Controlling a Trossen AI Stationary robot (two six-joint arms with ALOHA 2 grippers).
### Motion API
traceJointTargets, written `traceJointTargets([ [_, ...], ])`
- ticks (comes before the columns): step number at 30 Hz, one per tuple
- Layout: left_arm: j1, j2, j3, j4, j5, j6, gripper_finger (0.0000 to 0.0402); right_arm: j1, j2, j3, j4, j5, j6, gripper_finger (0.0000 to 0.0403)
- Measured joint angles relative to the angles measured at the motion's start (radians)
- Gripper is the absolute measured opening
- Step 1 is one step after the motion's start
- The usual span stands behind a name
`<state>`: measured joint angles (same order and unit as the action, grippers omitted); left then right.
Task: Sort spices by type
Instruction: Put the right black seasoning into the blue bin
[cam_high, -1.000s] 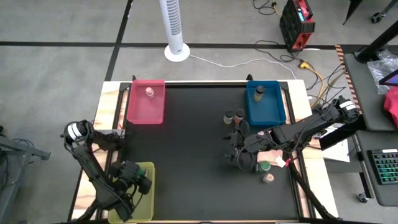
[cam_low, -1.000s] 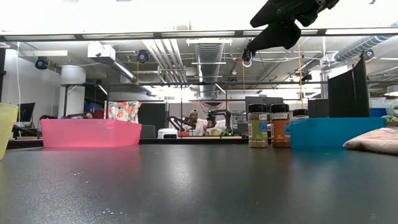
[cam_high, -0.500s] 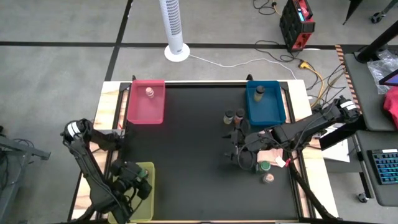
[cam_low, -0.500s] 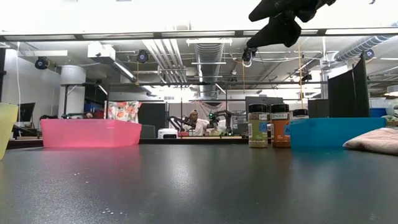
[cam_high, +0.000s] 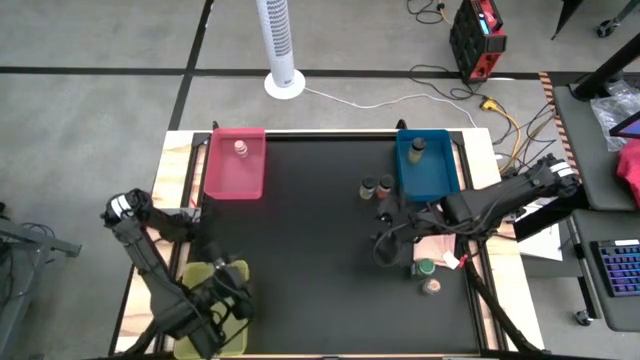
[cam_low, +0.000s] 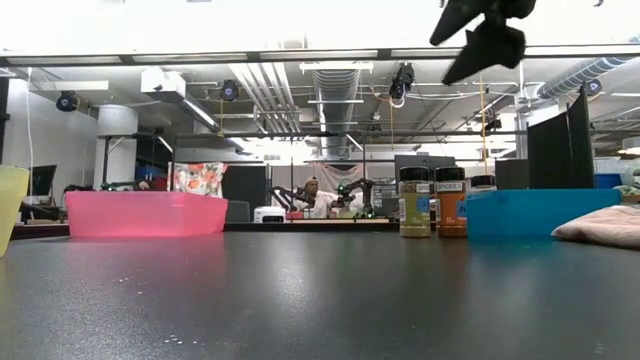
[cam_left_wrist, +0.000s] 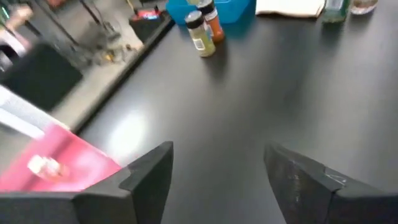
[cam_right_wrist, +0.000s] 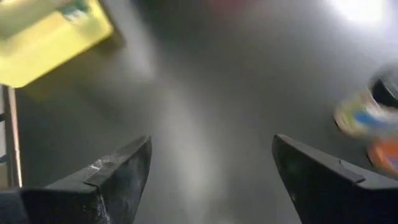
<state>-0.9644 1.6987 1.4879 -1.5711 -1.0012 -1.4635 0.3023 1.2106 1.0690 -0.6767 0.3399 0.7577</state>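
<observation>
Two spice jars (cam_high: 376, 187) stand side by side on the black mat, left of the blue tray (cam_high: 440, 175); the low view shows them too (cam_low: 432, 201). One jar (cam_high: 417, 147) stands in the blue tray, another (cam_high: 240, 149) in the pink tray (cam_high: 232, 178). A green-lidded jar (cam_high: 427, 268) and a pinkish-topped jar (cam_high: 433, 287) stand by the pink cloth (cam_high: 437, 249). My right gripper (cam_high: 384, 251) hangs open above the mat, left of the cloth, with nothing between its fingers (cam_right_wrist: 211, 142). Open and empty as well, my left gripper (cam_high: 226, 292) hovers over the yellow-green tray (cam_high: 196, 276).
The yellow-green tray sits at the near left corner, the pink tray at the far left, the blue tray at the far right. A wide stretch of bare black mat (cam_high: 305, 230) lies between them. A white tower fan (cam_high: 279, 45) stands on the floor beyond the far edge.
My left gripper has risen over the yellow-green tray, drifted a little toward the far edge and rolled about its wrist. My right gripper has lifted slightly, drawn back toward the table's right edge and rolled too. No jar has moved.
</observation>
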Motion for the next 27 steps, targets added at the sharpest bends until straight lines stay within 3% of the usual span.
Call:
traceJointTargets([
  [10,0.118,-0.025,-0.047,0.018,-0.120,0.327,0.0212,-0.010,0.001,0.086,-0.243,0.002,0.252,0.0309],
  [17,0.199,-0.066,-0.050,0.090,-0.124,0.513,0.0212,-0.069,0.001,0.128,-0.332,0.001,0.254,0.0300],
  [22,0.233,-0.103,-0.054,0.239,-0.116,0.744,0.0212,-0.133,0.001,0.149,-0.410,0.000,0.236,0.0294],
  [27,0.262,-0.138,-0.081,0.423,-0.054,1.004,0.0212,-0.210,0.001,0.152,-0.433,-0.029,0.093,0.0293],
])
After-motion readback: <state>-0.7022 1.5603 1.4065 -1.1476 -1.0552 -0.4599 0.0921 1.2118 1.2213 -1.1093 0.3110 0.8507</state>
